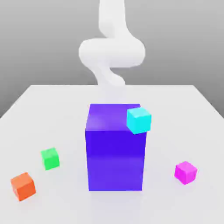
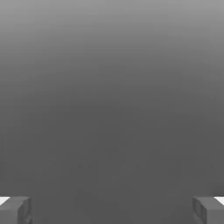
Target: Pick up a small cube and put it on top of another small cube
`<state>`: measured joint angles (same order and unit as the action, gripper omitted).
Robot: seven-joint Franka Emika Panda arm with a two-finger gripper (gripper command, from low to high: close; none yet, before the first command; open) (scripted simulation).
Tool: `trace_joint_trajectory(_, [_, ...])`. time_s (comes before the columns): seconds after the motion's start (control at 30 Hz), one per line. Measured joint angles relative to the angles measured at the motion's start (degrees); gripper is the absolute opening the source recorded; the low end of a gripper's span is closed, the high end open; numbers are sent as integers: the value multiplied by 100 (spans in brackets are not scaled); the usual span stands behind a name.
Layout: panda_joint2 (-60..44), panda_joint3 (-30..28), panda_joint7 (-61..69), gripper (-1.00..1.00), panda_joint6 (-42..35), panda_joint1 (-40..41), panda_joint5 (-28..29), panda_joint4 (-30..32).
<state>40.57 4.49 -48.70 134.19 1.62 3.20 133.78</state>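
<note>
The small magenta cube [image 1: 186, 172] is sitting on the white table [image 1: 52, 105], at the exterior view's right of the big purple block [image 1: 115, 148]; the gripper [image 2: 112, 210] (fingers spread wide, holding nothing) is facing plain grey, away from the cube

Light is soft and even — the white table [image 1: 39, 109] is bright, with only faint shadows under the cubes. The purple block [image 1: 114, 148] has a pale sheen on top. The white arm [image 1: 111, 50] looks blurred, its edges smeared — the hand view is dim grey.
</note>
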Motion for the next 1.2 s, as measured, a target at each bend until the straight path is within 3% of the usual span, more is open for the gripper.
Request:
trace_joint_trajectory(0.3, [-1975, 1364, -1095, 0, 832, 367, 1235, 713])
trace_joint_trajectory(0.53, [-3441, 1958, -1765, 0, 1490, 243, 1949, 1263])
trace_joint_trajectory(0.67, [-4146, 2151, -1863, 0, 1954, -150, 1957, 1609])
trace_joint_trajectory(0.83, [-4768, 2616, -1417, 0, 2624, -357, 1177, 2061])
trace_joint_trajectory(0.97, [-5219, 2364, -1731, 0, 2976, -599, 1558, 2008])
trace_joint_trajectory(1.2, [-6087, 1108, -2633, 0, 3566, -1603, 2738, 1767])
